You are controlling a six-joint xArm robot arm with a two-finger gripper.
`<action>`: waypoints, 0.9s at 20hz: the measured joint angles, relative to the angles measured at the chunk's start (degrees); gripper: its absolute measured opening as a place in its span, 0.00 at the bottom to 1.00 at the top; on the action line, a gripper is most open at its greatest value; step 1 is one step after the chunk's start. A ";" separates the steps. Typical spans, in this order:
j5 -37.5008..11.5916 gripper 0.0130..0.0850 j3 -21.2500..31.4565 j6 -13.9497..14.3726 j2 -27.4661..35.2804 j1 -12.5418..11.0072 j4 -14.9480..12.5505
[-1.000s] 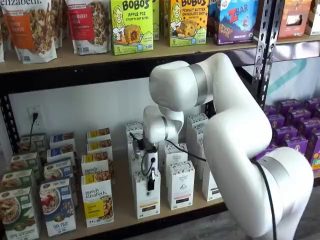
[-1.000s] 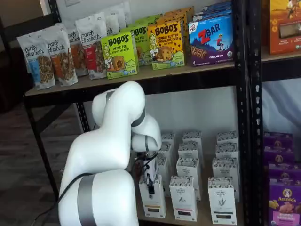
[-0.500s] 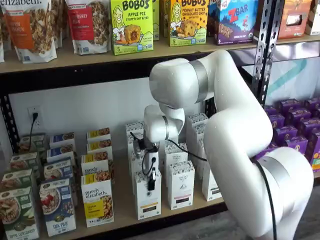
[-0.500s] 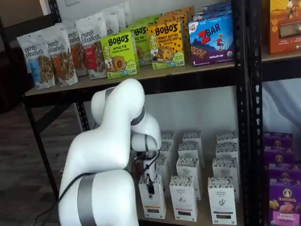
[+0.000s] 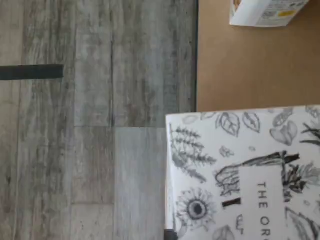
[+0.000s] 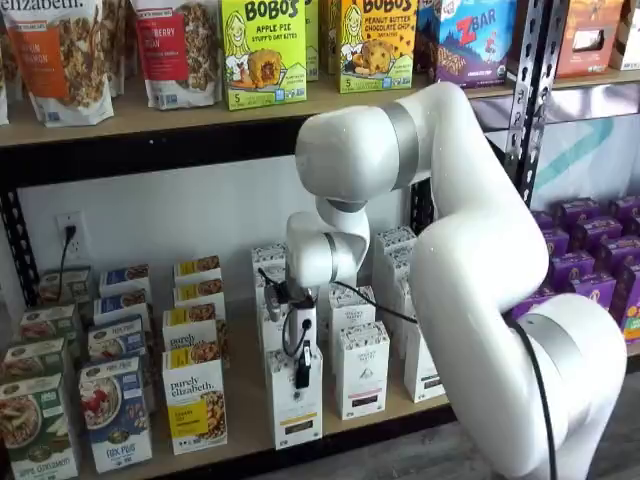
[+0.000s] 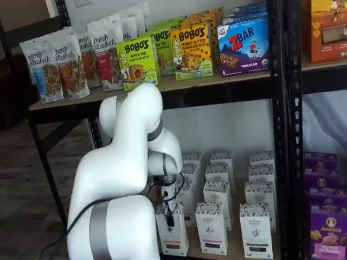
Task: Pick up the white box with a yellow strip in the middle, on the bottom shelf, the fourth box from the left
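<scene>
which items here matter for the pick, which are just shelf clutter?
In play:
- white box, front of its row, gripper shut on it
- bottom shelf under it

Clutter:
- pink-strip carton beside it
- purely elizabeth boxes
- Bobo's boxes and Zbar box on the upper shelf
- purple boxes in the next bay

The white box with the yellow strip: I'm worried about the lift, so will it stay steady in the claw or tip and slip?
The white box looks like a stiff carton, probably light. Being tall and narrow, it may tilt, since the claw is shut on its top only. Its smooth printed faces could slip a little.
</scene>
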 joint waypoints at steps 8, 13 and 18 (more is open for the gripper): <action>-2.64 0.50 9.66 -0.99 -6.16 0.27 1.13; -6.35 0.50 16.53 -1.85 -10.24 0.48 2.01; -9.34 0.50 22.84 -2.63 -14.13 0.44 2.59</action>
